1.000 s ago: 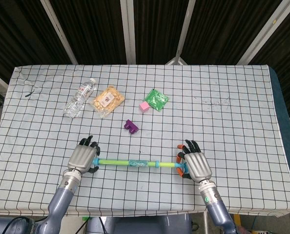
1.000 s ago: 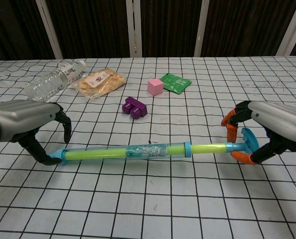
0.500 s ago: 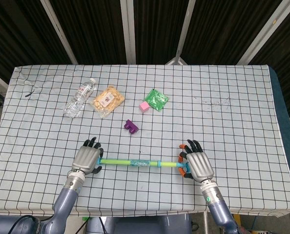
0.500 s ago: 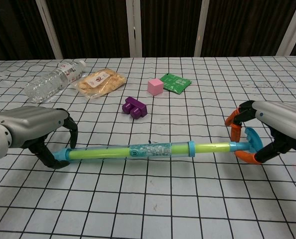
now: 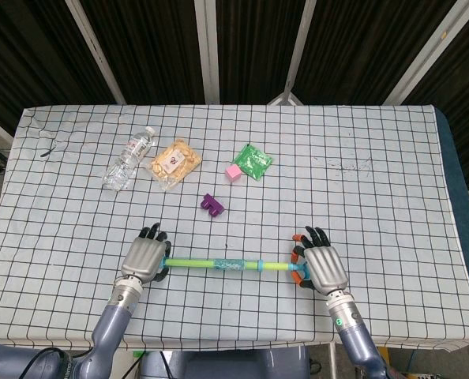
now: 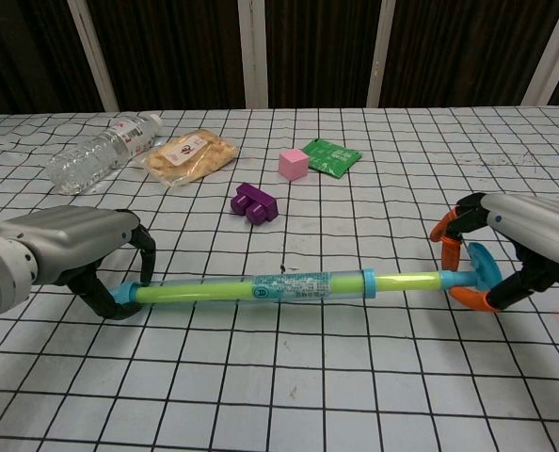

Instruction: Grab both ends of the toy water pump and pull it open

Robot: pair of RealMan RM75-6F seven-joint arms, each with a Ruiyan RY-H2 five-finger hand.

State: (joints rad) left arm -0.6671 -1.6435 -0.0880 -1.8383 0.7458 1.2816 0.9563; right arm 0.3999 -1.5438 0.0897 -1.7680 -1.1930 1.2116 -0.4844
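The toy water pump lay lengthwise along the near edge of the counter, roughly midway between its left and right sides, with its green rod drawn partly out of the clear barrel at the right end.

The left hand held the pump's blue left tip, dark fingers curled over it from above and the thumb hooked beneath. In the head view the same hand sat palm-down over that end.

The right hand gripped the blue handle at the right end, its orange-tipped fingers closed round the handle from both sides. From the head view the hand covered most of the handle (only a bit of blue and orange showed at its left edge).

Whether the pump rested on the cloth or was lifted just clear of it could not be told.

Farther in, near the middle of the counter, sat a purple block. Beyond it, toward the far edge: a pink cube touching or just beside a green packet. To their left a snack bag lay just beside a clear water bottle, the bottle on its side and angled with its cap toward the far right.
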